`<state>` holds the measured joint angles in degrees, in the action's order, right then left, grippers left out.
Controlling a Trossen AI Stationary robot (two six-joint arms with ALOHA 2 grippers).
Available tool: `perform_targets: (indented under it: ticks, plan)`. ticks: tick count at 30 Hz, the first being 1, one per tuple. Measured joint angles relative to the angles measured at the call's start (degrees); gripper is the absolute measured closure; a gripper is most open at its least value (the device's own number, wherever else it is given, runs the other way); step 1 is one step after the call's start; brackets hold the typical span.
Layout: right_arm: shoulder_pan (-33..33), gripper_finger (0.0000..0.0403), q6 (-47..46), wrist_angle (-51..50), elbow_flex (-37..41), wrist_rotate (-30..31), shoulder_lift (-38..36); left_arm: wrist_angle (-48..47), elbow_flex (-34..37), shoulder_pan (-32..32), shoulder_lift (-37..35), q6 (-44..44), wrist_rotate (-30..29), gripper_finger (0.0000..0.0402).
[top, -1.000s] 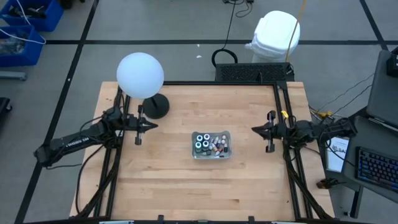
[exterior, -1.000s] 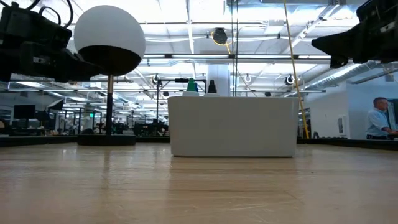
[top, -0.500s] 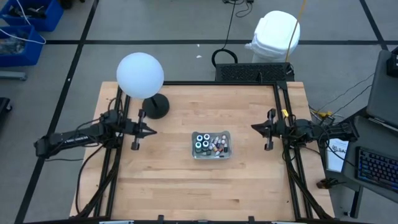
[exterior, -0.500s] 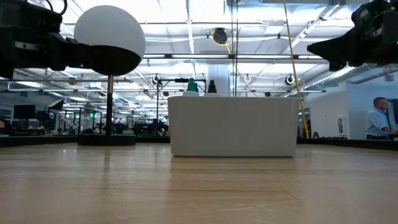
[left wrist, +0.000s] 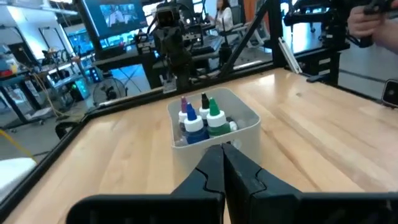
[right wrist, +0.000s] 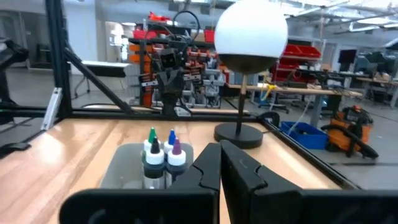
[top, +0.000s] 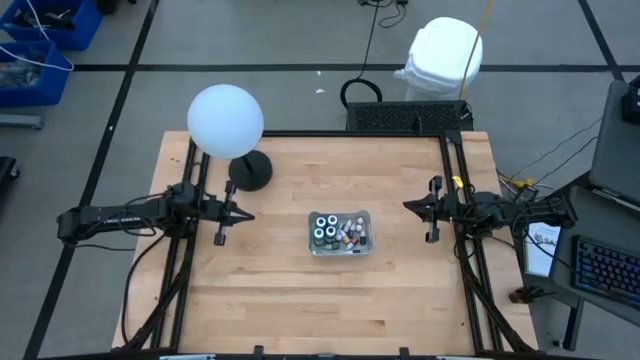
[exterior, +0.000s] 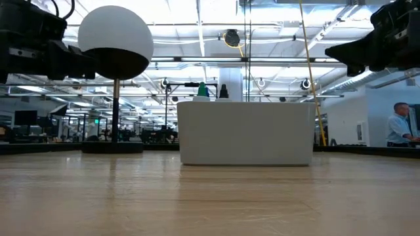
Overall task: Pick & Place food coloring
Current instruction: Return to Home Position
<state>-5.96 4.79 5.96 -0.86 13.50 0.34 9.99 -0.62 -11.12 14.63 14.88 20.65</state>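
The food coloring is a cluster of small bottles standing in a light grey rectangular tray at the table's middle. In the left wrist view the bottles show purple, blue and green tips above white collars. The right wrist view shows the same bottles. My left gripper hovers shut to the left of the tray, pointing level at it. My right gripper hovers shut to the tray's right, also pointing at it. Both fingertip pairs are closed on nothing.
A lamp with a white globe on a black round base stands at the table's far left, just beyond my left gripper. Black frame rails run along the table's sides. A person stands far off in the room.
My left gripper has swung a little toward the table's near edge, away from the lamp base, staying level and shut. The tray and bottles have not moved.
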Motion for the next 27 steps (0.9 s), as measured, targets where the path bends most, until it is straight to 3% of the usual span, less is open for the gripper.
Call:
perform_targets:
  ticks: [13,27]
  plan:
    - [0.0,0.0403,-1.1,-0.9,0.0,-0.1,0.0,-4.8,0.0,0.0,0.0,-2.7,-3.2,0.0401]
    - [0.0,0.0403,-2.6,-0.6,0.0,-0.1,0.2,-6.5,0.0,0.0,0.0,-15.7,-6.3,0.0389]
